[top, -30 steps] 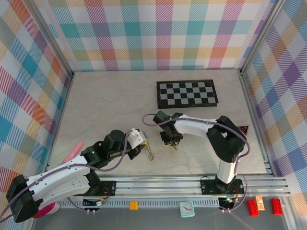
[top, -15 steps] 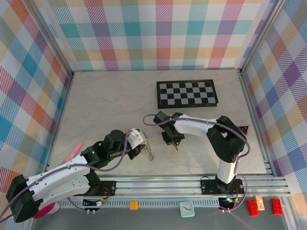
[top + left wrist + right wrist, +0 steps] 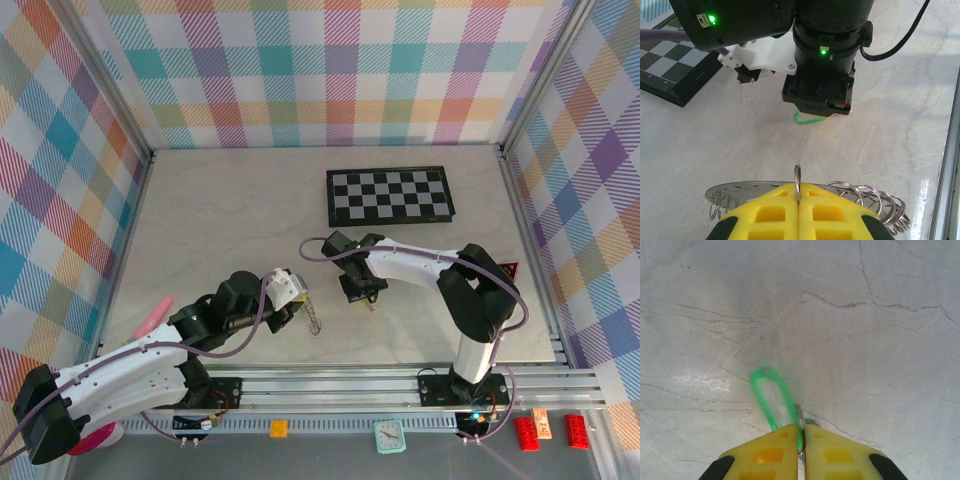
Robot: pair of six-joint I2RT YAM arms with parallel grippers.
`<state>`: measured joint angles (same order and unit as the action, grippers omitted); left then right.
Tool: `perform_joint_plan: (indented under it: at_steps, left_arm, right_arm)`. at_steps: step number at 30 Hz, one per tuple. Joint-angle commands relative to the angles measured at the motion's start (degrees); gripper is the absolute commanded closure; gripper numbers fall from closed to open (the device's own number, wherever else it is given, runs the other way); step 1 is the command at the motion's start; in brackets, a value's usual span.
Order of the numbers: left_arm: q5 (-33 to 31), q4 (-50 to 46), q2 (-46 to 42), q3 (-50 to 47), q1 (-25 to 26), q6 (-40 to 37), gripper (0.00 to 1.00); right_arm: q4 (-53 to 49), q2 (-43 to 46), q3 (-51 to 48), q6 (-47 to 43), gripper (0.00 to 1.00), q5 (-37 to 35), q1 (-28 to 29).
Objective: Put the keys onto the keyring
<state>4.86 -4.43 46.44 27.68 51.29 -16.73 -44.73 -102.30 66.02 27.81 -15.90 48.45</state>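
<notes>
My left gripper [image 3: 798,187] is shut on the keyring [image 3: 840,192], a flat grey metal piece hung with several wire rings. One ring stands upright between its yellow fingers. From above, the keyring [image 3: 313,318] dangles below the left gripper [image 3: 298,298], left of centre. My right gripper [image 3: 801,429] points down at the table and is nearly shut around a key [image 3: 774,399], straddling its green plastic head and a small silver ring. In the left wrist view, that green key [image 3: 806,119] peeks out beneath the right gripper. In the top view, the right gripper [image 3: 362,292] sits a short way right of the keyring.
A black-and-white checkerboard [image 3: 390,195] lies at the back right. A pink object [image 3: 153,315] rests by the left wall and a small red item [image 3: 509,270] by the right wall. The metal rail [image 3: 350,385] borders the near edge.
The right gripper's fingers have narrowed around the green key on the table. The left arm and the keyring have stayed still.
</notes>
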Motion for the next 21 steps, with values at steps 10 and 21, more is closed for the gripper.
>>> perform_joint_plan:
  at_steps: [10,21]
  left_arm:
    - [0.28,1.0,-0.29,0.88,0.66,-0.32,1.0]
    - [0.36,1.17,0.06,0.91,0.66,-0.47,1.0]
  right_arm:
    - [-0.11,2.0,-1.04,-0.34,0.93,1.77,-0.33]
    - [0.7,-0.17,-0.85,-0.51,0.85,2.2,-1.36]
